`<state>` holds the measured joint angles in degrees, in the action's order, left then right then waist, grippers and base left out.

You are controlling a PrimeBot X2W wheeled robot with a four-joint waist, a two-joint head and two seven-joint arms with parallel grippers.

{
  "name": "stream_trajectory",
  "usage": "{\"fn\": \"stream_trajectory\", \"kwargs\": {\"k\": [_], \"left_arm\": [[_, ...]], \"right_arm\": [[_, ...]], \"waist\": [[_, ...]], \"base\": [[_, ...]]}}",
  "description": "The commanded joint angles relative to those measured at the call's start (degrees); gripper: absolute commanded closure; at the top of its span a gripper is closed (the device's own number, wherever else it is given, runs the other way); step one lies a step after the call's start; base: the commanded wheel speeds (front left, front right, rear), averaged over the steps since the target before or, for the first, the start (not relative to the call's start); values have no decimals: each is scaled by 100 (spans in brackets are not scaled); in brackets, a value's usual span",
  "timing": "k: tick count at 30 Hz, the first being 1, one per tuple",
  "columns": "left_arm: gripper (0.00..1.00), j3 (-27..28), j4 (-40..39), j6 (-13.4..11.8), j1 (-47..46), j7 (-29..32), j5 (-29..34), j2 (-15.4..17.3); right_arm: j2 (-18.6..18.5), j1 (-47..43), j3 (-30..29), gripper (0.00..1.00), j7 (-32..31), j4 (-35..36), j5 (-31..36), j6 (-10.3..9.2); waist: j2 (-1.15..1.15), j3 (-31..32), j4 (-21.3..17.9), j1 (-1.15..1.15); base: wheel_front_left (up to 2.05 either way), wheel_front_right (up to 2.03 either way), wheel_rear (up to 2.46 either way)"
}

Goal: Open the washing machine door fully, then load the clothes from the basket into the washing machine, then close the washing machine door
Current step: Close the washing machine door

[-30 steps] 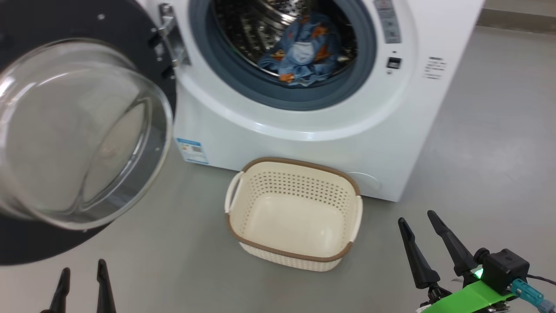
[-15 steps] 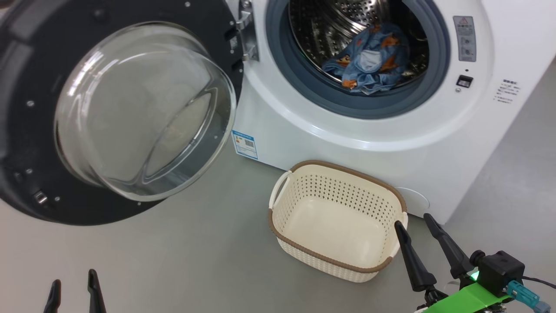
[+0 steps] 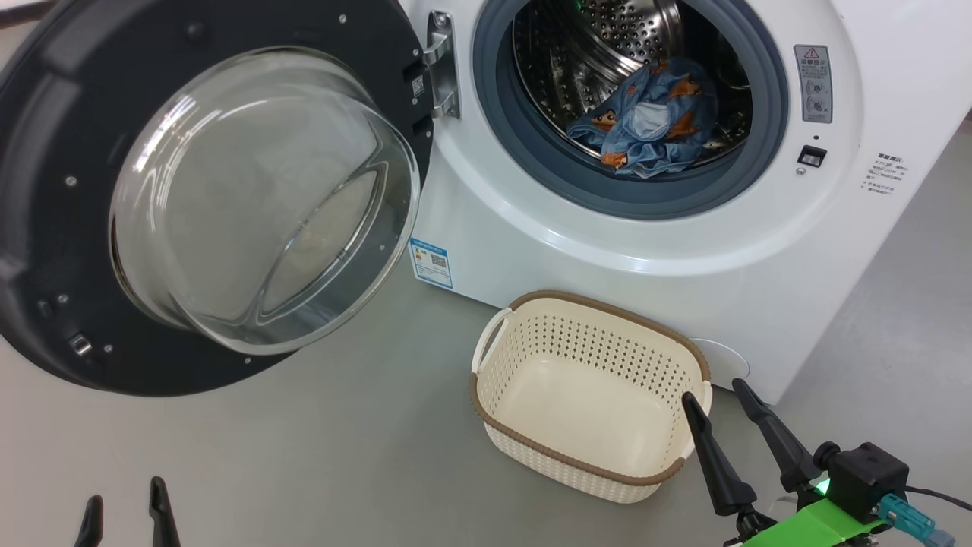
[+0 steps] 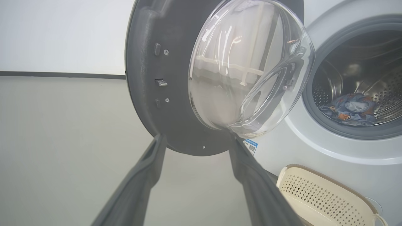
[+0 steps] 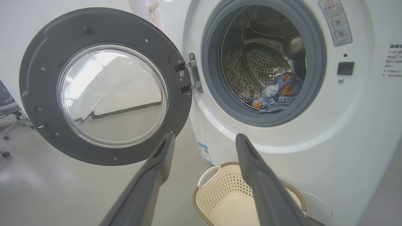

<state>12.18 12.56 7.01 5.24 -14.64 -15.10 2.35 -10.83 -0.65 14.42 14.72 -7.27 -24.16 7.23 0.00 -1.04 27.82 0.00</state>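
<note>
The white washing machine point(image 3: 577, 251) stands with its door point(image 3: 45, 228) swung wide to the left, the glass bowl bulging toward me. The light-blue clothes point(image 3: 645, 118) lie bunched in the steel drum. On the floor before the machine, the cream basket point(image 3: 607, 304) holds nothing. My left gripper point(image 3: 125, 494) is open at the lower left, low in front of the door point(image 4: 147, 103). My right gripper point(image 3: 712, 391) is open beside the basket's right end. It points at the machine front point(image 5: 204, 135), above the basket point(image 5: 220, 194) and below the clothes point(image 5: 276, 92).
Grey floor point(image 3: 304, 456) spreads left of the basket and under the door. A blue label sticker point(image 3: 431, 262) sits on the machine's lower left front. An office chair base point(image 5: 8, 125) stands far left beyond the door.
The head camera has turned, so the whole picture shifted right and the door shows more fully. Both grippers stay open and the clothes, basket and door have not moved.
</note>
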Motion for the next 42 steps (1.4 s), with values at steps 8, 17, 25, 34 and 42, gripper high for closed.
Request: {"fn": "stream_trajectory", "kwargs": {"k": [8,17,25,34,42], "left_arm": [[100,573,-667,23,-432,-36,-264,88],[100,1171,-757,45,-1710,-36,-2039,1129],[100,1189,518,46,-3092,14,-4249,2655],[100,920,2474,47,-4383,954,-5752,3635],[100,556,3281,47,-4807,2152,-6414,3935]], "right_arm": [[-53,1,56,0,28,144,12,25],[-147,110,87,0,28,170,12,25],[-290,235,91,0,28,219,47,25],[-466,495,230,0,28,288,62,25],[-580,606,254,0,28,340,89,25]], "waist": [[0,-120,-19,0],[0,-413,-116,0],[0,-817,-191,0],[0,-1284,-352,0],[0,-1706,-374,0]], "base": [[0,0,0],[0,0,0],[0,0,0],[0,0,0],[0,0,0]]}}
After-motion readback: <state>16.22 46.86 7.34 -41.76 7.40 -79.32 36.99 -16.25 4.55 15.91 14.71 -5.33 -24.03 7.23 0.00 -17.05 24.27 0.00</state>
